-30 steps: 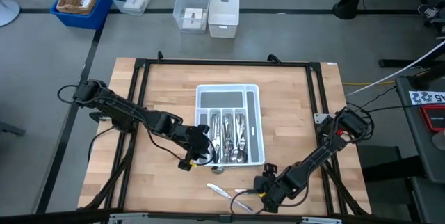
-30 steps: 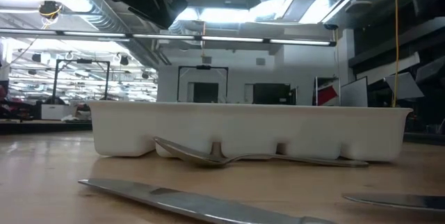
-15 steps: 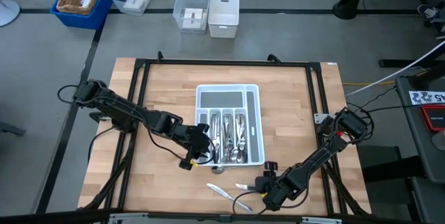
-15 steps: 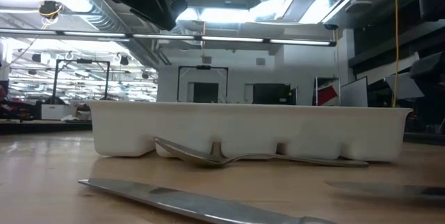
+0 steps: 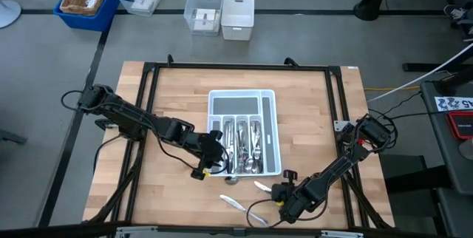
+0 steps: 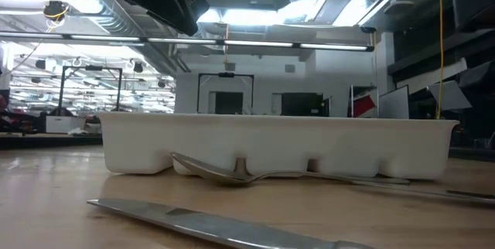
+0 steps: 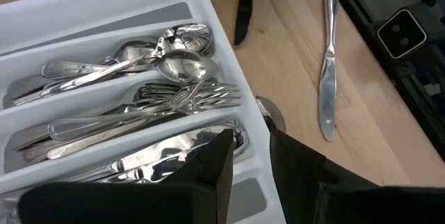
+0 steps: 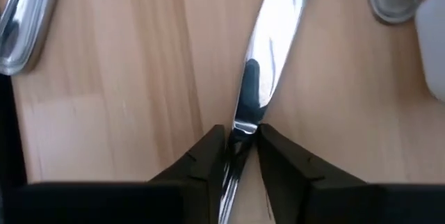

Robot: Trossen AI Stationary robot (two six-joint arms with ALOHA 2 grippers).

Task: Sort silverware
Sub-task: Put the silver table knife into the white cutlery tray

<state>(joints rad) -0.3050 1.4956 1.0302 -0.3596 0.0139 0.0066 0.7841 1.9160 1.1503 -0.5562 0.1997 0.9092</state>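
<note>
Between right claw (image 8: pixel 240 156) tips, knife (image 8: pixel 268 57), blade toward white tray (image 5: pixel 270 131).

The right end effector (image 5: pixel 278 191) grips a knife (image 5: pixel 262 187) near the white tray (image 5: pixel 270 131).

One tray (image 5: pixel 242 101), two loose knives (image 5: pixel 234 202) (one spoon (image 6: pixel 203 168) beside).

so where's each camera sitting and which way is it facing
high: overhead, looking down on the white tray; both arms show.
low: table level, facing the tray's wall; a spoon in front.
left wrist: left gripper over the tray edge.
right wrist: right gripper pinching a knife.
Shared: high and left wrist both show the tray.
</note>
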